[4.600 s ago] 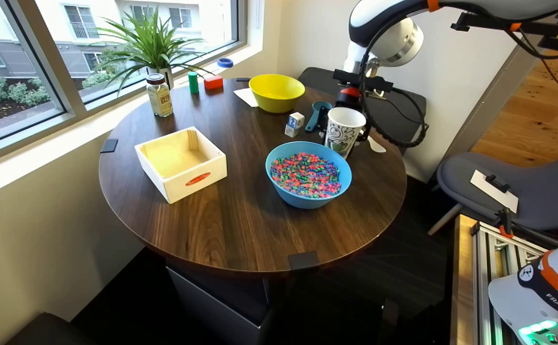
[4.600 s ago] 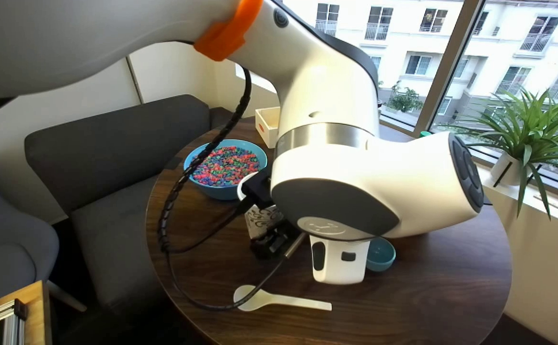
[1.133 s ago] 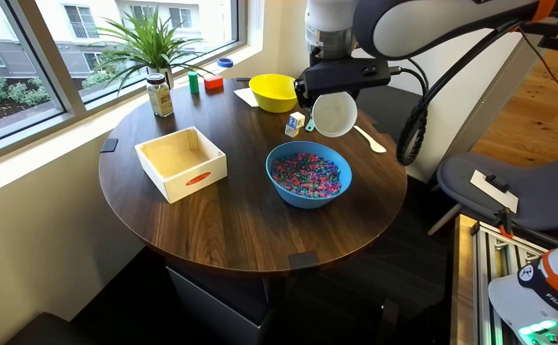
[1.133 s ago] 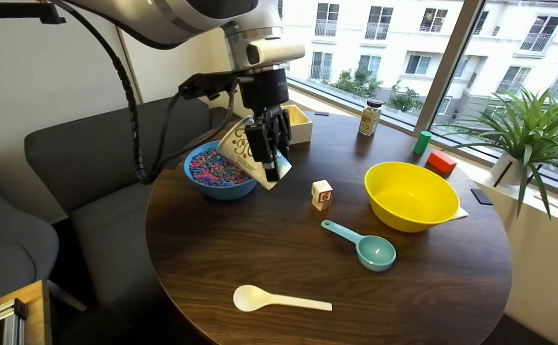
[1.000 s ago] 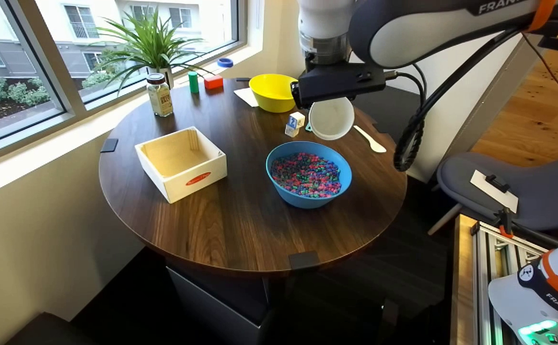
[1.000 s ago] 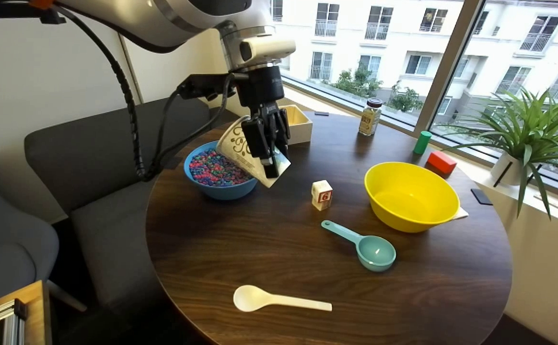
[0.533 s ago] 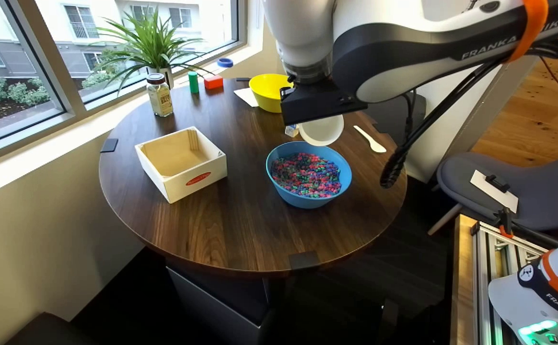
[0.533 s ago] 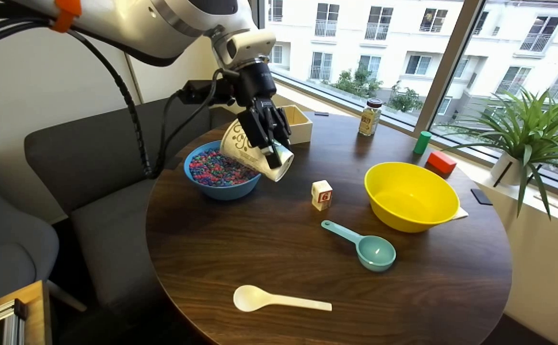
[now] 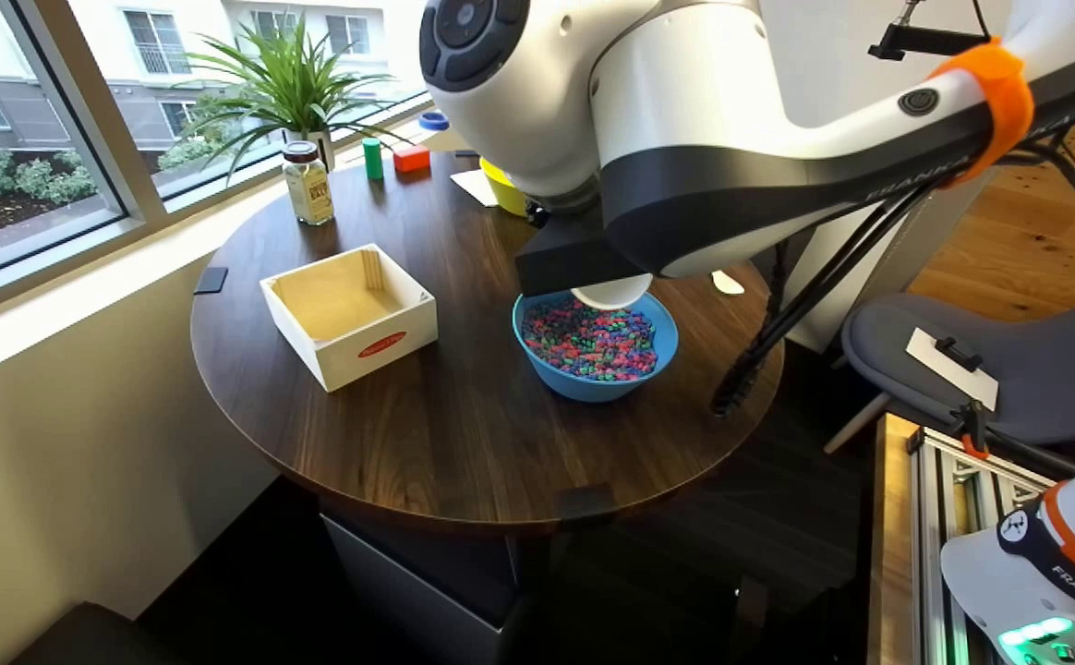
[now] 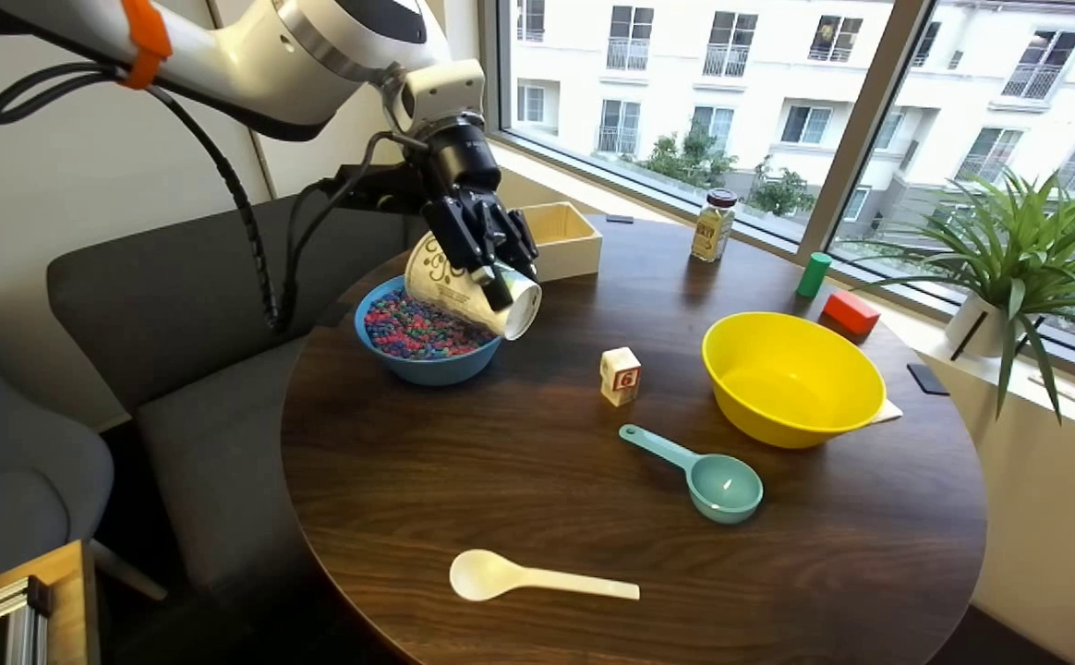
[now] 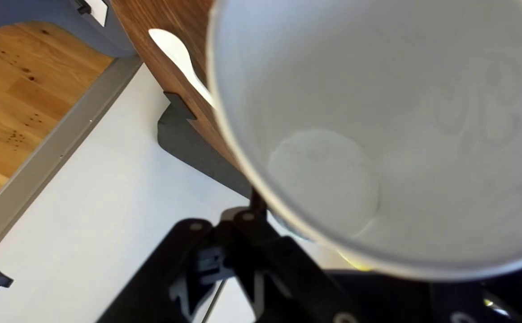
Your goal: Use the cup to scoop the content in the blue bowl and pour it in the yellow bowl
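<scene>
"6" on white block [image 10: 621, 377]; "FRANKA" on arm [image 9: 759, 185], base [image 9: 1041, 573]; jar label [image 10: 710, 233] illegible.

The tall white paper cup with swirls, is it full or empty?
Looks empty: the wrist view peers into the white swirl-patterned paper cup, and the inside that shows, bottom included, is bare.
</scene>
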Controlling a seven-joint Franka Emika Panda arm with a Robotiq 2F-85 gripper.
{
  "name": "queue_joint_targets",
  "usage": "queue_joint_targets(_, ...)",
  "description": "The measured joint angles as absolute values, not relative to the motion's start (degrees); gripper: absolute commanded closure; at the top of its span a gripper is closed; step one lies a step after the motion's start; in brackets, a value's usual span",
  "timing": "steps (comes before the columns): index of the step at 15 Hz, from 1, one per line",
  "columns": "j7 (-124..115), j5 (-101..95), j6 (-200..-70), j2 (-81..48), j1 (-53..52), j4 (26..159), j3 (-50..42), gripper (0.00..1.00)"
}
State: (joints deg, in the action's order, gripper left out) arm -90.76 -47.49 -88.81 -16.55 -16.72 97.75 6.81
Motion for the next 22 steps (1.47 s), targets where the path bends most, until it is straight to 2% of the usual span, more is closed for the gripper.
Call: queue_joint_targets(22, -95.83, -58.67, -79.70, -24.34, -20.66, 95.55, 8.76, 0.62)
